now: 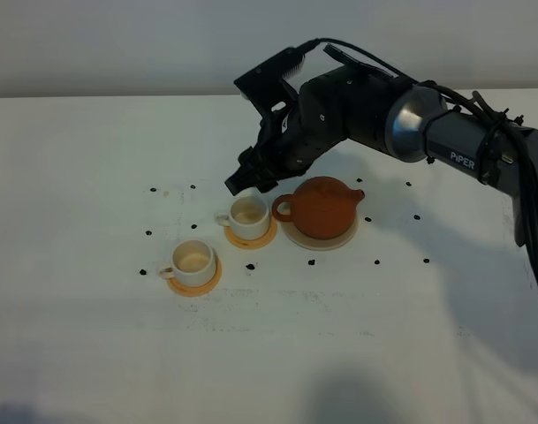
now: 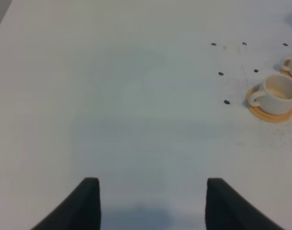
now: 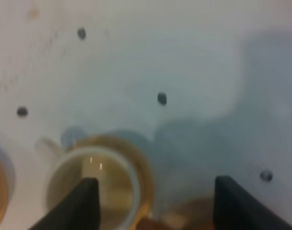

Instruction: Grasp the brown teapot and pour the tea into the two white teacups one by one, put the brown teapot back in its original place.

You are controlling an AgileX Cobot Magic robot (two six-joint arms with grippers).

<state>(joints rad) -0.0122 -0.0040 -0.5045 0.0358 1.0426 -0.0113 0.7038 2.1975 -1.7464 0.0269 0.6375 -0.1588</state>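
The right gripper (image 1: pixel 248 183) had its two black fingers (image 3: pixel 81 203) spread wide apart, and it held nothing. It hung low over the white table (image 1: pixel 92 177), right above the far edge of one white teacup (image 1: pixel 248 215). That cup sat on an orange coaster (image 1: pixel 267 237), and its inside looked pale tan.

The brown teapot (image 1: pixel 320 208) stood just beside the gripper, on the side where the arm (image 1: pixel 366 106) came from. It was upright with its lid on, and it sat on the round cream saucer (image 1: pixel 339 240). Its loop handle pointed at the cup and came very close to it.

The second white teacup (image 1: pixel 194 259) stood past the first one, farther from the gripper, on its own orange coaster (image 1: pixel 207 284). Small black dots (image 1: pixel 311 262) lay on the table around the cups and the teapot.

The left gripper (image 2: pixel 152 181) was also wide open and empty. It was over a bare part of the table, well apart from the cups.
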